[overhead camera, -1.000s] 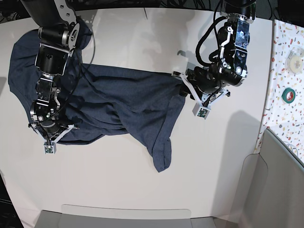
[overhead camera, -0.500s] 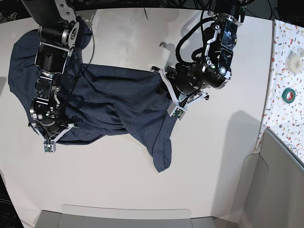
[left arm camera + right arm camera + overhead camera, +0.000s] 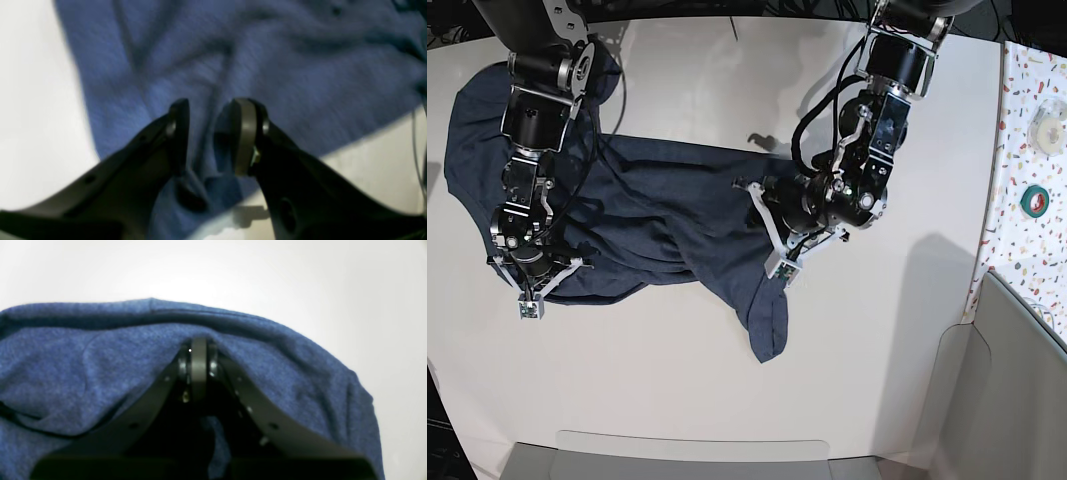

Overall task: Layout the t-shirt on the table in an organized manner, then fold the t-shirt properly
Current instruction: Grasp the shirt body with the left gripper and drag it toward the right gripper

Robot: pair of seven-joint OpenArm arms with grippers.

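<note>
The dark navy t-shirt (image 3: 667, 215) lies crumpled across the left and middle of the white table (image 3: 907, 350), one sleeve trailing toward the front. My right gripper (image 3: 531, 276) sits at the shirt's lower left edge. In the right wrist view its fingers (image 3: 199, 355) are pressed together with blue cloth (image 3: 83, 373) bunched around them. My left gripper (image 3: 779, 232) hangs over the shirt's right end. The left wrist view is blurred; there its jaws stand apart over the cloth (image 3: 300, 66), and a fold runs between the fingertips (image 3: 245, 133).
A speckled white strip (image 3: 1032, 90) runs along the right side, carrying a green tape roll (image 3: 1033, 200) and a pale roll (image 3: 1049, 128). A grey panel (image 3: 1017, 380) stands at the lower right. A grey tray edge (image 3: 687, 455) lies along the front.
My left arm has swung left from the shirt's right edge to over the cloth, its jaws no wider or narrower. The right arm and its grip have not moved.
</note>
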